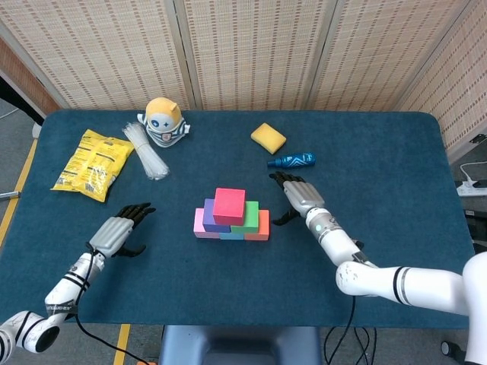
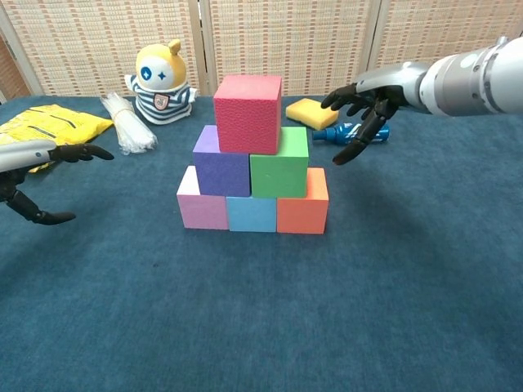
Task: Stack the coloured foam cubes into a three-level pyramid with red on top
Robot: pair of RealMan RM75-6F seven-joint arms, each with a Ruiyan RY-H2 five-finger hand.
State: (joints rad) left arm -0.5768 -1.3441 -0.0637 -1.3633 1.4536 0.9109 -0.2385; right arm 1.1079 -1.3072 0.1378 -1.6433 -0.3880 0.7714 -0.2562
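A three-level pyramid of foam cubes stands mid-table. The red cube (image 1: 229, 205) (image 2: 248, 113) is on top, over a purple cube (image 2: 221, 170) and a green cube (image 2: 279, 168). Below them lie a pink cube (image 2: 200, 206), a light blue cube (image 2: 251, 214) and an orange cube (image 2: 303, 208). My right hand (image 1: 294, 193) (image 2: 362, 104) hovers open to the right of the stack, touching nothing. My left hand (image 1: 119, 232) (image 2: 37, 175) is open to the left of the stack, low over the cloth, holding nothing.
At the back stand a yellow-headed plush toy (image 1: 163, 121), a bundle of white ties (image 1: 146, 153), a yellow snack bag (image 1: 90, 162), a yellow sponge (image 1: 268, 138) and a blue bottle (image 1: 293, 160). The blue bottle lies just behind my right hand.
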